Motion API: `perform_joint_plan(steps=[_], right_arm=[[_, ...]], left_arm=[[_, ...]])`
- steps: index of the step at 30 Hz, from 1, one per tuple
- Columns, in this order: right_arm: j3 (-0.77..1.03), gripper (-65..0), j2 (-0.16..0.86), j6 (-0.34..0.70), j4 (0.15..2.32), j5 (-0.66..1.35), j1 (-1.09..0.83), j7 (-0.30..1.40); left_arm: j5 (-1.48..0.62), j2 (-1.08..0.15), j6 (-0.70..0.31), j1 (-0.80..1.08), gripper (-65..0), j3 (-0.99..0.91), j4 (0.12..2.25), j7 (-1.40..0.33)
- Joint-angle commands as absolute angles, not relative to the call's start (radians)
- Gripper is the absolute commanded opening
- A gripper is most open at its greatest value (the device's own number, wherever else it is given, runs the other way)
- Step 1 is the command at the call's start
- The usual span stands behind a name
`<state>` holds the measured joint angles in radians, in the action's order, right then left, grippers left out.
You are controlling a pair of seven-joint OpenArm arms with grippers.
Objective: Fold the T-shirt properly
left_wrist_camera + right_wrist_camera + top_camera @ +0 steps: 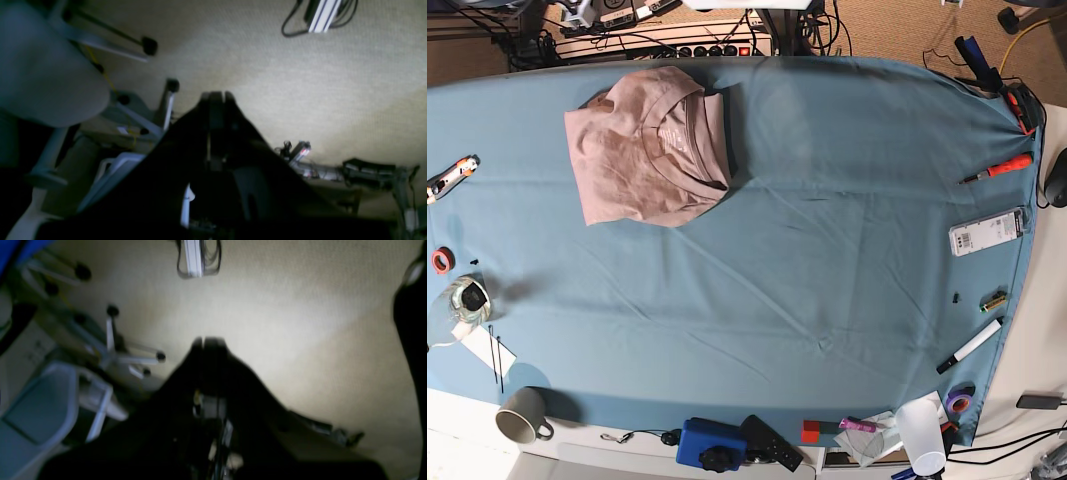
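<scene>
The pink-beige T-shirt [649, 145] lies rumpled in an uneven shape at the far left of the blue cloth-covered table [827, 250], its ribbed collar facing up. Only the tips of both grippers appear at the top edge of the base view. In the left wrist view my left gripper [217, 95] is shut with nothing in it, hanging over beige carpet away from the shirt. The right wrist view is blurred and shows my right gripper [203, 340] shut and empty too, also above the carpet.
Small items line the table edges: a red screwdriver [999, 170], a white packet [985, 232], a marker [970, 346], a grey mug [522, 415], a blue box [710, 443] and a white cup [922, 432]. Office chair legs [113, 353] stand on the carpet.
</scene>
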<state>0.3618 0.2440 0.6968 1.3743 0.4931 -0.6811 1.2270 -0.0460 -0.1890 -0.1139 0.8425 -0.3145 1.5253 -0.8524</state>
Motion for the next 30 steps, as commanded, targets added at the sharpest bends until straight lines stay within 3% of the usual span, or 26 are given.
perform_joint_plan(steps=[1, 9, 22, 27, 30], right_arm=[[0.347, -65.0, 0.272, 0.698, 1.346, 0.483, -0.673, 1.213], [0.244, -65.0, 0.319, 0.698, 1.073, 0.392, -0.524, 1.065], [0.182, -65.0, 0.272, 0.698, 0.806, 0.194, -0.364, 0.589], [0.178, -65.0, 0.238, 0.525, 0.685, 0.051, -0.294, 0.418], [0.131, -65.0, 0.239, 0.408, 0.622, 0.003, -0.252, 0.352]], left_arm=[[-0.041, -0.194, -0.126, 0.841, -65.0, -0.317, 1.493, -0.847], [-0.010, -0.197, -0.158, 0.693, -65.0, -0.317, 1.188, -0.704], [-0.011, -0.194, -0.155, 0.455, -65.0, -0.317, 0.707, -0.250], [0.044, -0.194, -0.141, 0.339, -65.0, -0.317, 0.482, -0.130], [0.076, -0.191, -0.048, 0.290, -65.0, -0.317, 0.395, -0.049]])
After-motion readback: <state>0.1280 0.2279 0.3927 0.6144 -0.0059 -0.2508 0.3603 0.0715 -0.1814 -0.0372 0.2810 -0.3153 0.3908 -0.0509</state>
